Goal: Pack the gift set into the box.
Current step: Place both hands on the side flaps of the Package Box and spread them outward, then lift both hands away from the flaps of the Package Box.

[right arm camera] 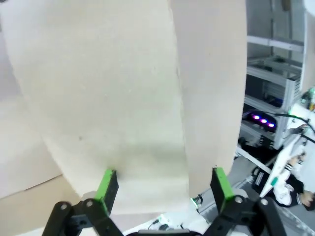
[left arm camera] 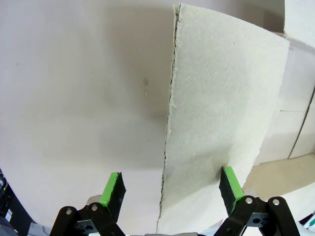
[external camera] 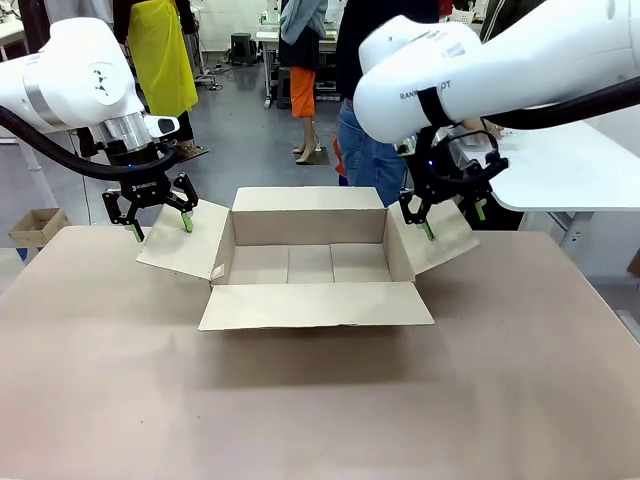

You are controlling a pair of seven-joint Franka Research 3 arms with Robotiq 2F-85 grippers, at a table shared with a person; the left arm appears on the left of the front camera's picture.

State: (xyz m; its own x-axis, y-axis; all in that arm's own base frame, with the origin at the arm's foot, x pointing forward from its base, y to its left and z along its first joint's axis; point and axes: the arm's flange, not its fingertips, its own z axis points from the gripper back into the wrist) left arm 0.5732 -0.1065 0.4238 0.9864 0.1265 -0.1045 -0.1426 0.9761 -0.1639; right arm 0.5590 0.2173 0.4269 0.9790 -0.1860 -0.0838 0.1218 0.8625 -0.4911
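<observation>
The worktop carries the box at its middle, all four flaps spread and the inside bare. By the look of it, packing has not begun and the gift set has yet to go in. The left tool hangs wide over the left flap; the right tool — wide too — hangs over the right flap.
</observation>
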